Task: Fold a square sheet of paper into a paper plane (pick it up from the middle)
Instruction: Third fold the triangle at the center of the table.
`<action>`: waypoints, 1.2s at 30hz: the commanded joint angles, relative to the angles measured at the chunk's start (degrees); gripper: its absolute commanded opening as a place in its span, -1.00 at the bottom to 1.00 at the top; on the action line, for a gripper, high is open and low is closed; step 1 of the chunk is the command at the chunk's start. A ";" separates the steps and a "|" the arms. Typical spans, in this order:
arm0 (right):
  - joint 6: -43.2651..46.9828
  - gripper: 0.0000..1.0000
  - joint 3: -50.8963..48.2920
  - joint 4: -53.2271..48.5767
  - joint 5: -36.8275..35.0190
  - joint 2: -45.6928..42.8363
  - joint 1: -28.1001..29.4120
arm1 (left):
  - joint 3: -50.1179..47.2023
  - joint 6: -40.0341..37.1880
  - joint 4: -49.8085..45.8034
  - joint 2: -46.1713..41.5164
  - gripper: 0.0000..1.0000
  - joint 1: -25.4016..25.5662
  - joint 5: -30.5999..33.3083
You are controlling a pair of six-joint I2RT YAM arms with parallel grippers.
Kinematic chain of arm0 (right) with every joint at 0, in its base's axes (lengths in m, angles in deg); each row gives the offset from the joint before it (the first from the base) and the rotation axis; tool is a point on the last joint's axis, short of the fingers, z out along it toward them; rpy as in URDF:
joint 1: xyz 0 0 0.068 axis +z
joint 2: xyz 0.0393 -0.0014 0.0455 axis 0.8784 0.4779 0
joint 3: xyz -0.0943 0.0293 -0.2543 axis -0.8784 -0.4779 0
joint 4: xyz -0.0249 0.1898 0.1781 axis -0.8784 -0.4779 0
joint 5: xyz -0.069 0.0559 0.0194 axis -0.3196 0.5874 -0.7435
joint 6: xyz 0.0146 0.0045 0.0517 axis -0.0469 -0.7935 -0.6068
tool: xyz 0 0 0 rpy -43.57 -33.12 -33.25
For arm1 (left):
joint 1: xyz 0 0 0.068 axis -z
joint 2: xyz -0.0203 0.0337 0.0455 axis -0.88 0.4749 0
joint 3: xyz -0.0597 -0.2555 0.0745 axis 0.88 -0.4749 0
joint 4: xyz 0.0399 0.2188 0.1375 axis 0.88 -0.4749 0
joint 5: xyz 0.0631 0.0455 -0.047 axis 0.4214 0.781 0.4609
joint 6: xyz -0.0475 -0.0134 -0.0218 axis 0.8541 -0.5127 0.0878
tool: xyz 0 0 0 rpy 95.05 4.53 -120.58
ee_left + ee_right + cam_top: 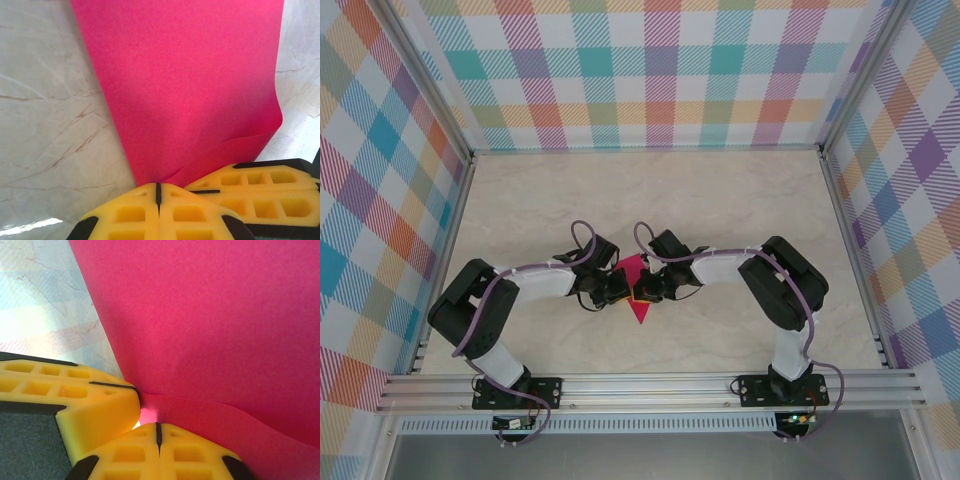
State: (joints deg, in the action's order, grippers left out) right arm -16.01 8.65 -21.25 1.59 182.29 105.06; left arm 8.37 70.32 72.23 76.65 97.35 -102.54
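The square sheet of paper (639,309) is magenta-pink and sits in the middle of the table, a pointed corner facing the near edge. My left gripper (623,291) and right gripper (643,291) meet tip to tip on it. In the left wrist view the sheet (190,90) rises from my left gripper (158,189), whose yellow jaws are shut on its edge, and a lower flap curls right over the right gripper's fingers (260,187). In the right wrist view my right gripper (158,429) is shut on a curved fold of the sheet (225,315), with the left gripper's fingers (70,395) pressed alongside.
The tabletop (720,200) is pale marble-patterned. Checked walls (650,70) close off the back and both sides. An aluminium rail (650,385) runs along the near edge with both arm bases on it. Open tabletop lies behind the grippers and to either side.
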 commanded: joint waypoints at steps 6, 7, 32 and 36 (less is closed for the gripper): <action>0.92 -1.00 -0.86 -6.04 -2.66 2.28 -0.03 | -0.31 -0.84 -0.60 -2.67 -1.00 0.33 0.35; 0.90 -1.00 -0.86 -6.10 -2.67 2.27 -0.02 | -0.54 -0.29 0.86 -2.49 -1.00 0.33 -0.44; 0.08 -1.00 -0.77 -3.40 -0.65 0.59 -0.04 | -1.14 -0.20 -2.48 2.89 -1.00 1.20 2.45; -0.62 -1.00 -0.57 -2.18 -0.85 -2.55 -0.17 | -0.48 -1.04 -4.81 3.11 -1.00 1.21 3.94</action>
State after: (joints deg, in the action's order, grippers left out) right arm -15.77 8.63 -21.23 1.77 181.94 105.06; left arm 8.04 70.93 73.52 77.03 97.64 -102.23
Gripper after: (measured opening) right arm 0.042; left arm 0.040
